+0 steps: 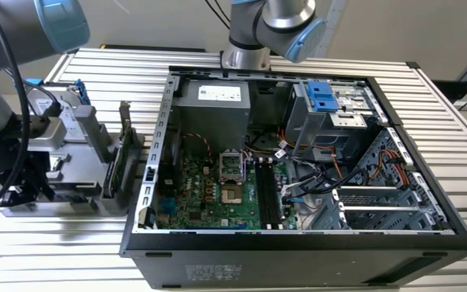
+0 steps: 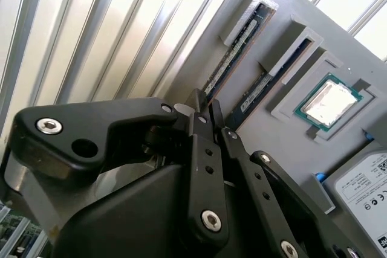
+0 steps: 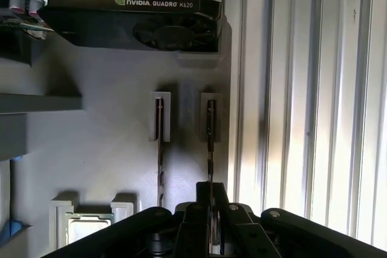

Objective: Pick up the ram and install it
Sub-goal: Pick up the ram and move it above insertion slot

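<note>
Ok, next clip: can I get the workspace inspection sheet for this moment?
Surface: slatted metal table; grey parts holder beside the open computer case.
Job's things: ram upright in a holder slot, second stick alongside.
Clutter: graphics card, processor and hard drive on the holder.
Grippers: gripper lined up on the ram's end.
Cables: orange and black leads inside the case.
Surroundings: arm's base beyond the case.

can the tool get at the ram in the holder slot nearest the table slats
Probably yes: the tool sits right at that ram, in line with it, with nothing between; the other stick stands apart.
</note>
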Motion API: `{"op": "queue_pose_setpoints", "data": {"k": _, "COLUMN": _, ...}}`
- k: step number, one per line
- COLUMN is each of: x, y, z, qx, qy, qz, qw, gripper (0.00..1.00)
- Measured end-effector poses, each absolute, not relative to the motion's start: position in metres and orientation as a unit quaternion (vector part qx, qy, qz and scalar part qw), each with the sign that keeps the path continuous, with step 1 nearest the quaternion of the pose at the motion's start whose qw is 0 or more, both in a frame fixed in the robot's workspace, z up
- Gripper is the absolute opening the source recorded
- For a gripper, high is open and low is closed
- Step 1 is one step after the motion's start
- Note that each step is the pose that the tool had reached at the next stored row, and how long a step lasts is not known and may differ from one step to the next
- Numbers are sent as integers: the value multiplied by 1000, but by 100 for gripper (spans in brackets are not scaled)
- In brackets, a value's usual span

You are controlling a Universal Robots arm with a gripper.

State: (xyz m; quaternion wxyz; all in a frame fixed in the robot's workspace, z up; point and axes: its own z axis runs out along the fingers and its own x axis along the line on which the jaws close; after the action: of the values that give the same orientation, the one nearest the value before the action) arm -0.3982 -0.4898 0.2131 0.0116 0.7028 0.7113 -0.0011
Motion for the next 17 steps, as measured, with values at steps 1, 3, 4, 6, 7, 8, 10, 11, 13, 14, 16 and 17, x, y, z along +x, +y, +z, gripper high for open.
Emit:
{"op": "queue_pose_setpoints", "data": {"k": 1, "x": -398, "y": -490, "z": 214, "qx": 703, "qy": 711, "qz": -1, "qw": 12, "gripper": 0}}
{"op": "queue_pose_setpoints", "data": {"k": 3, "x": -398, "y": -490, "z": 215, "qx": 703, "qy": 711, "qz": -1, "qw": 12, "gripper": 0}}
{"op": "queue_pose_setpoints", "data": {"k": 4, "x": -398, "y": -490, "z": 216, "qx": 703, "qy": 711, "qz": -1, "qw": 12, "gripper": 0}}
{"op": "queue_pose_setpoints", "data": {"k": 6, "x": -398, "y": -490, "z": 218, "qx": 703, "qy": 711, "qz": -1, "qw": 12, "gripper": 0}}
{"op": "queue_pose_setpoints", "data": {"k": 7, "x": -398, "y": -490, "z": 219, "qx": 703, "qy": 711, "qz": -1, "qw": 12, "gripper": 0}}
{"op": "queue_pose_setpoints", "data": {"k": 8, "x": -398, "y": -490, "z": 220, "qx": 703, "qy": 711, "qz": -1, "qw": 12, "gripper": 0}}
{"op": "queue_pose_setpoints", "data": {"k": 10, "x": -398, "y": -490, "z": 221, "qx": 703, "qy": 711, "qz": -1, "qw": 12, "gripper": 0}}
{"op": "queue_pose_setpoints", "data": {"k": 11, "x": -398, "y": -490, "z": 222, "qx": 703, "qy": 711, "qz": -1, "qw": 12, "gripper": 0}}
{"op": "queue_pose_setpoints", "data": {"k": 13, "x": -398, "y": -490, "z": 223, "qx": 703, "qy": 711, "qz": -1, "qw": 12, "gripper": 0}}
{"op": "queue_pose_setpoints", "data": {"k": 14, "x": -398, "y": -490, "z": 224, "qx": 703, "qy": 711, "qz": -1, "qw": 12, "gripper": 0}}
{"op": "queue_pose_setpoints", "data": {"k": 16, "x": -398, "y": -490, "z": 225, "qx": 703, "qy": 711, "qz": -1, "qw": 12, "gripper": 0}}
{"op": "queue_pose_setpoints", "data": {"k": 17, "x": -398, "y": -490, "z": 226, "qx": 703, "qy": 711, "qz": -1, "qw": 12, "gripper": 0}}
